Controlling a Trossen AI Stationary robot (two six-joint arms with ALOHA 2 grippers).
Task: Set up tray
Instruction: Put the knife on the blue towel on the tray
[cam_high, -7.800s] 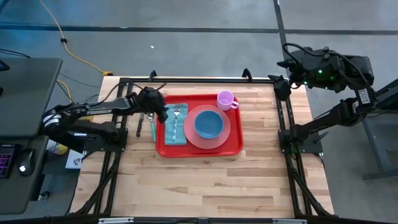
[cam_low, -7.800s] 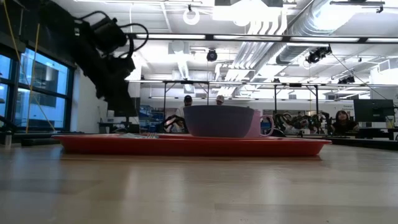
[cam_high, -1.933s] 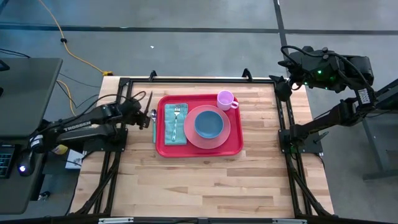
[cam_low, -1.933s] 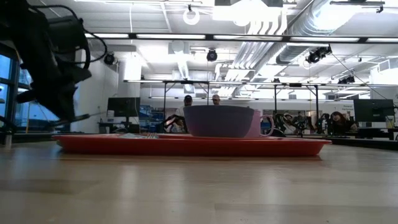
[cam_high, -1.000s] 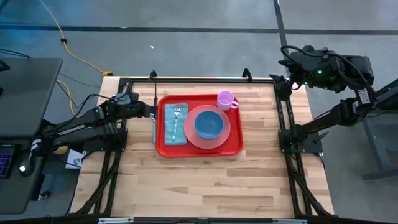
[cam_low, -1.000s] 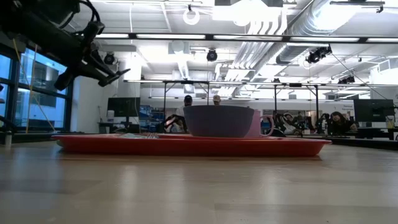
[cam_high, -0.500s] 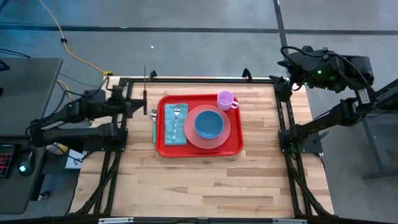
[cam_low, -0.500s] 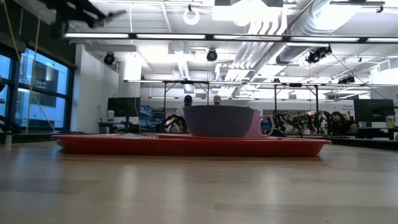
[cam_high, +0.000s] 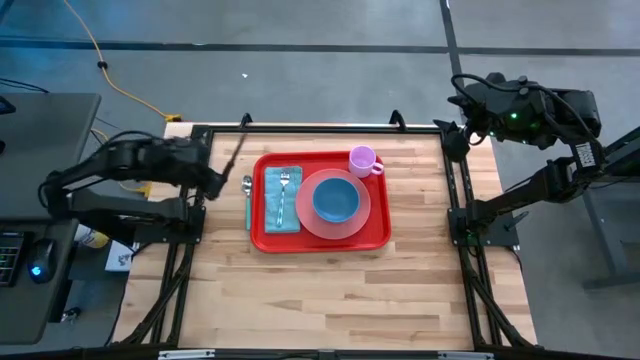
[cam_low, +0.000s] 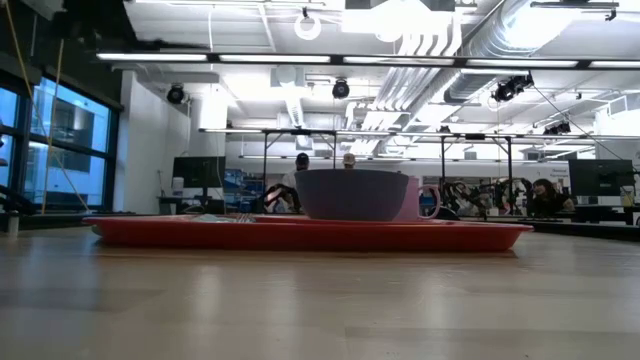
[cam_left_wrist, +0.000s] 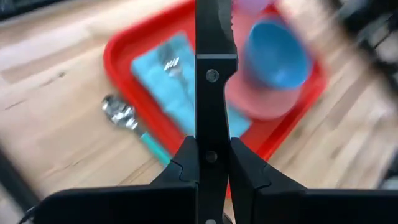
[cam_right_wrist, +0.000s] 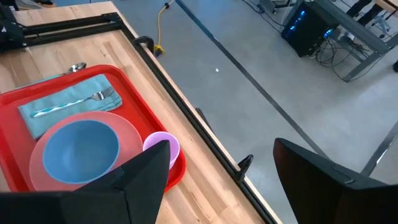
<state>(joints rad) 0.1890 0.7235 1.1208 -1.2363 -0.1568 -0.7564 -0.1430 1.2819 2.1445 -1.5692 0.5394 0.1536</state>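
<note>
The left gripper (cam_high: 214, 178) is clamped on a black-handled knife (cam_left_wrist: 212, 81), raised over the table's (cam_high: 330, 290) left edge, at nine o'clock from the tray (cam_high: 375, 235). The knife's tip points toward one o'clock. A teal-handled spoon (cam_high: 247, 195) lies on the wood just beside the tray's left rim. On the tray: teal napkin (cam_high: 272, 210) with fork (cam_high: 283, 195), blue bowl (cam_high: 336, 199) on pink plate (cam_high: 305, 215), lilac mug (cam_high: 362, 160). The right gripper (cam_right_wrist: 217, 171) waits part open and empty beyond the table's far right corner.
</note>
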